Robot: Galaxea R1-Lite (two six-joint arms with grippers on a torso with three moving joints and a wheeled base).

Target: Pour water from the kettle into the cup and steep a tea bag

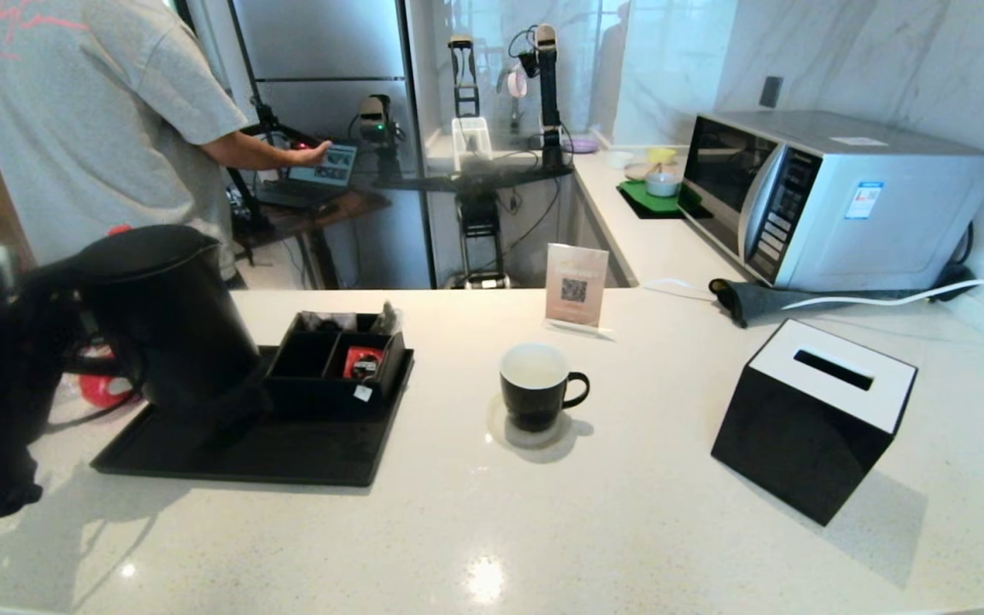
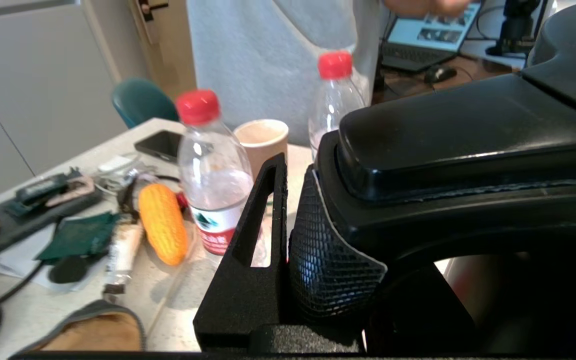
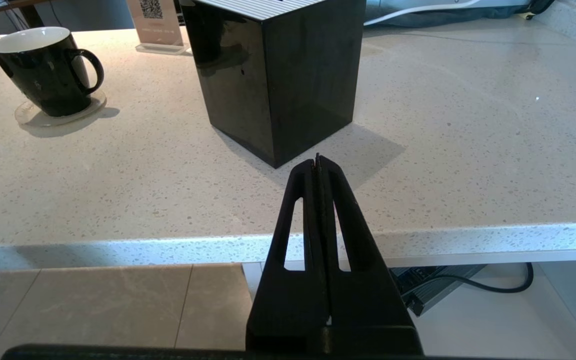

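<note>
So the left hand [image 2: 298, 240] is clamped on the kettle [image 1: 163, 312] by its big loop handle, which makes sense since that's the only sane way to tip it toward the cup [image 1: 535, 384], sitting on its coaster mid-bench, well apart from the tray [image 1: 287, 453]. The right hand [image 3: 318, 162] is pinched closed with nothing in it, parked off the bench [image 3: 418, 125] edge near the black tissue box [image 3: 273, 75]. I can't make out the tea bag, though the organizer [image 1: 334, 363] on the tray beside the kettle seems the likely place.

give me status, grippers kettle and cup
Left gripper shut on kettle handle, just above tray. Right gripper shut, parked below counter edge. Cup on coaster, path clear.
</note>
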